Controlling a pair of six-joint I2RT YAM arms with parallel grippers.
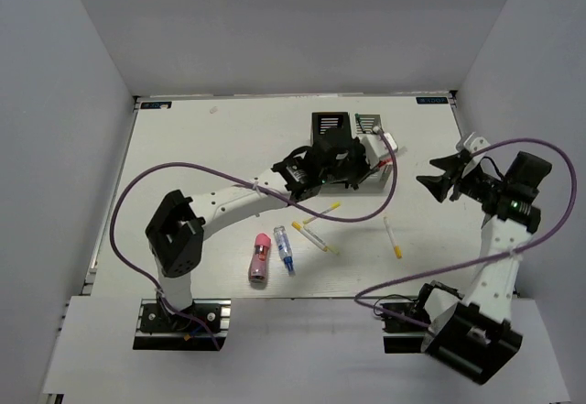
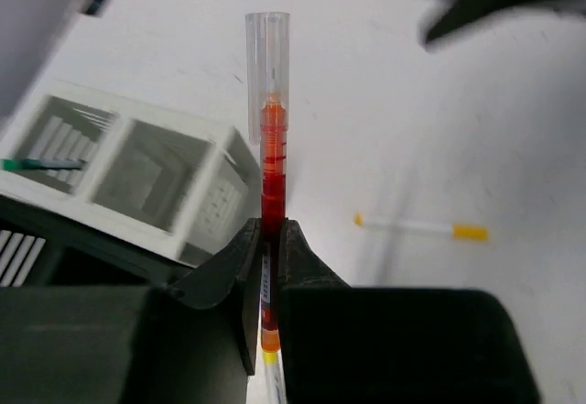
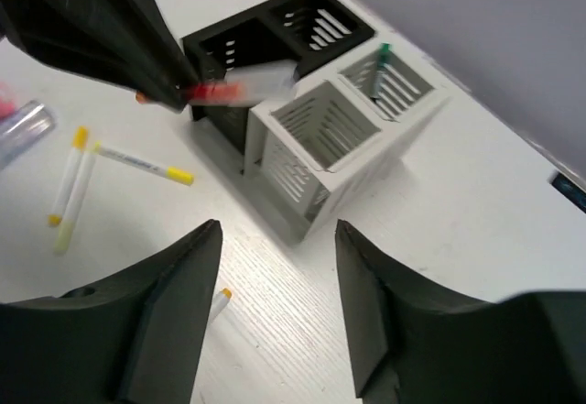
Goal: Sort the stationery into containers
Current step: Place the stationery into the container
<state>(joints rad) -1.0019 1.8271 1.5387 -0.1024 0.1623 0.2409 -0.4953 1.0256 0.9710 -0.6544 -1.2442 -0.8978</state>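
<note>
- The left gripper [image 2: 265, 235] is clenched on a red pen [image 2: 273, 157] with a clear cap. It grips the pen low on the barrel, and the capped end points away from the wrist.
- The pen hangs in the air next to the white box [image 3: 364, 177], close to its rim. The pen looks to be outside the box, though the arm hides that spot from above.
- A black box [image 1: 330, 127] stands against the white one. A green pen [image 3: 378, 63] stands in a far compartment of the white box.
- The right gripper [image 3: 277, 230] hovers to the right of the boxes, jaws spread and holding nothing.
- On the table [image 1: 201, 166], four yellow-ended pens [image 1: 394, 237] lie loose. A pink tube [image 1: 260, 257] and a blue-tipped tube [image 1: 285, 248] lie side by side nearer the arms.
- Step in hand, as I judge it: delivering the red pen to a box.
- The next move calls for lining the pen up over an open compartment, tipping it upright and letting go. After that, the loose items need fetching.
</note>
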